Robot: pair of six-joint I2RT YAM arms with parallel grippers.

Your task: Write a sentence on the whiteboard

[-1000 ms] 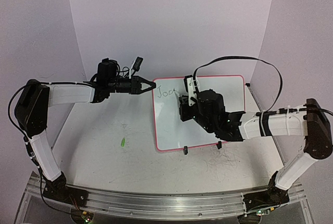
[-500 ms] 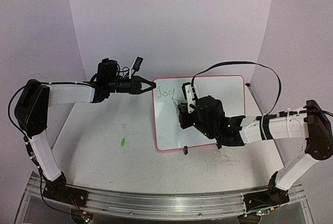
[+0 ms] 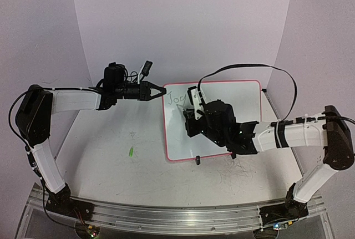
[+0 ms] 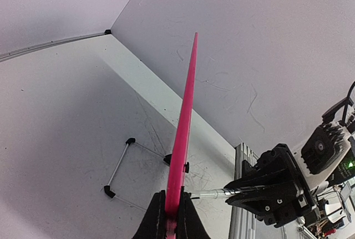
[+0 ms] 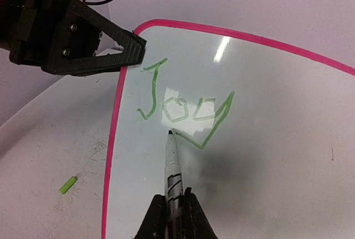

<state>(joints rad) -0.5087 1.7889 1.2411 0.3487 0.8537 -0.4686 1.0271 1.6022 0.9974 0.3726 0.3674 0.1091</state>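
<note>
My right gripper (image 5: 171,210) is closed narrow on a marker (image 5: 172,167). Its dark tip points away from my fingers at the whiteboard (image 5: 277,156); I cannot tell whether the tip touches. Just beyond the tip is the sentence (image 5: 186,111), only a green "Joy", near the board's top left corner. My left gripper (image 4: 171,211) pinches the board's pink rim, seen edge-on, beside that same corner. The board stands on black clip feet (image 3: 198,161). Left of my right fingers, a small green piece (image 5: 67,185) lies on the scribbled table (image 5: 50,139).
</note>
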